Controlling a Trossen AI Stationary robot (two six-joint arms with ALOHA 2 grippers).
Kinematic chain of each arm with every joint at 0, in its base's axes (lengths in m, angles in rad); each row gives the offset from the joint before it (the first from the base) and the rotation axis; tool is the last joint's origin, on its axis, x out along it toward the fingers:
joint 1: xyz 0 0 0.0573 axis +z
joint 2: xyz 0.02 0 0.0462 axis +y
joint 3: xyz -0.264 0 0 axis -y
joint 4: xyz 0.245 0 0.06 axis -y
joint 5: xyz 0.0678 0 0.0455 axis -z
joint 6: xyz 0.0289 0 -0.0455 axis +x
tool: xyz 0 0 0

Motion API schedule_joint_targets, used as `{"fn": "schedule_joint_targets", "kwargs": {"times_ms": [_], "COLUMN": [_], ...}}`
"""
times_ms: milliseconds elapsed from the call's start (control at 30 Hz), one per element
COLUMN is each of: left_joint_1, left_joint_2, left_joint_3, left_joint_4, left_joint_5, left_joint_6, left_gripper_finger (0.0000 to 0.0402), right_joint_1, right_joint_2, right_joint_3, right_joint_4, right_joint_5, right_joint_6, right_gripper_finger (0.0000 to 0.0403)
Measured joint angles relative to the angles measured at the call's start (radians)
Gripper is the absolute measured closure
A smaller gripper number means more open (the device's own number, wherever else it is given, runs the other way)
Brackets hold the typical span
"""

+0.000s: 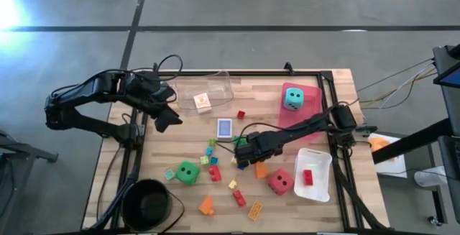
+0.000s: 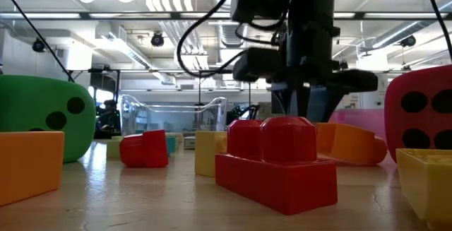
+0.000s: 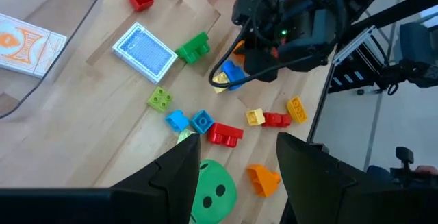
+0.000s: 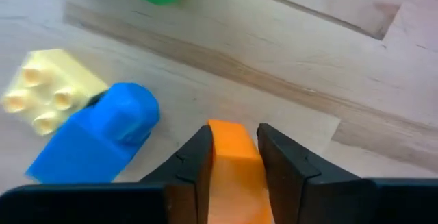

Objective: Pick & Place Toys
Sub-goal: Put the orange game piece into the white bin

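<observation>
step: grasp | right pincer (image 4: 234, 157) mid-table, closing on orange brick (image 4: 233, 169) beside blue brick (image 4: 96, 142) | left pincer (image 3: 236, 169) apart, waiting at table's left edge | next: lift, carry to a tray

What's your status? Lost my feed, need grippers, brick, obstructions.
Right gripper low at table centre, jaws closing on orange brick. Left gripper open, hovering by clear tray. Blue brick and pale yellow brick close beside the grasp.

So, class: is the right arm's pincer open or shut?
Still closing on an orange brick: the right pincer has both fingers at the brick's sides.
</observation>
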Motion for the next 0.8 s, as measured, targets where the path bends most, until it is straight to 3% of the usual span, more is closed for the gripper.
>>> {"fn": "schedule_joint_targets", "kwargs": {"times_ms": [300, 367, 467, 800], "left_joint_1": [0.0, 0.0, 0.0, 0.0], "left_joint_2": [0.0, 0.0, 0.0, 0.0], "left_joint_3": [0.0, 0.0, 0.0, 0.0], "left_joint_4": [0.001, 0.001, 0.001, 0.001], "left_joint_5": [0.0, 0.0, -0.002, -0.008], "left_joint_6": [-0.003, -0.003, -0.007, -0.03], "left_gripper_finger": [0.0205, 0.0205, 0.0205, 0.0205], "right_joint_1": [0.0, 0.0, 0.0, 0.0], "right_joint_2": [-0.111, -0.114, -0.114, -0.115], "right_joint_3": [-0.006, -0.009, -0.013, -0.015], "right_joint_4": [-0.044, -0.056, -0.058, -0.062], "right_joint_5": [0.023, 0.02, 0.015, 0.014], "right_joint_6": [-0.007, -0.02, -0.042, -0.049], "right_gripper_finger": [0.0337, 0.0374, 0.0396, 0.0397]}}
